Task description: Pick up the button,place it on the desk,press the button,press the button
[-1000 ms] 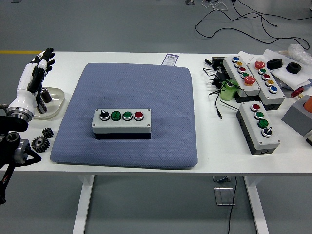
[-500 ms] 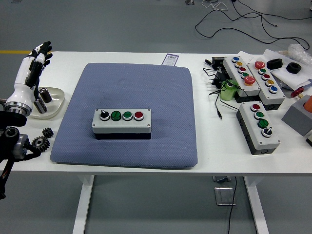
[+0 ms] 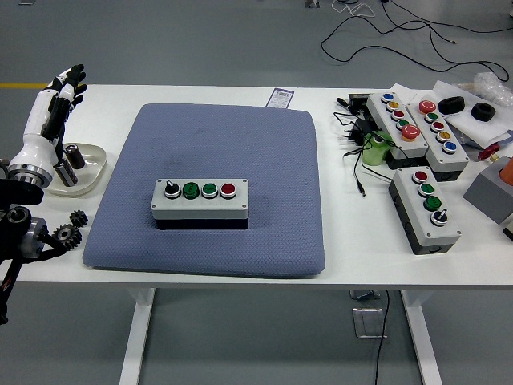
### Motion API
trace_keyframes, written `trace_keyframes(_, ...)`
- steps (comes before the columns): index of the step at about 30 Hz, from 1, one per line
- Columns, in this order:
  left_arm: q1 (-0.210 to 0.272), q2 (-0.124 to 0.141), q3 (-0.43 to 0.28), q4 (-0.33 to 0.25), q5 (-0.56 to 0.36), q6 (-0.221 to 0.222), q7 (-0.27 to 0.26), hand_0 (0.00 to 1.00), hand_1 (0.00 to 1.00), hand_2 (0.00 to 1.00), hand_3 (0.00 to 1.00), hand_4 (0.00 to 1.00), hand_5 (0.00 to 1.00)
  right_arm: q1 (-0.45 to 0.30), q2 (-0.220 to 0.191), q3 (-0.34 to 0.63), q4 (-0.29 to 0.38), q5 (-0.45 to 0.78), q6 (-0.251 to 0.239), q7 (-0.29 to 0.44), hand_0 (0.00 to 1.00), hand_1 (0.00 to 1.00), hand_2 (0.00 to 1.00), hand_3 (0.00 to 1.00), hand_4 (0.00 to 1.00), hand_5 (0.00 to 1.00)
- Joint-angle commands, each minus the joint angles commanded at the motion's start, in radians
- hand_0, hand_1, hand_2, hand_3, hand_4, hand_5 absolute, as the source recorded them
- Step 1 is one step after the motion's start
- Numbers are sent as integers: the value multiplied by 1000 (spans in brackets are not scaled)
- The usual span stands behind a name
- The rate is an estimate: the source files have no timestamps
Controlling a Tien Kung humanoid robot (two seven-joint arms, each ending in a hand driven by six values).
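Button box point(image 3: 199, 200) sits unmoved on the blue mat point(image 3: 210, 152), mid-table. Left hand point(image 3: 46, 120) has drifted slightly further left, fingers straight and relaxed, holding nothing, above the dish point(image 3: 90, 163).

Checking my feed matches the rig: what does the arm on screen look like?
Only the left arm shows: a white forearm shell, a silver wrist ring, and a left hand in white with black fingers. Lower down are black joint parts with dark cables.
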Motion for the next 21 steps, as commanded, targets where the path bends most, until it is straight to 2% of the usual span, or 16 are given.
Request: trace_keyframes(21,13,2,6,1,-16,12,4,905,915,965,905,722,998,-8,2,-18,0,12,1,-6,673,658,674,624,310,173)
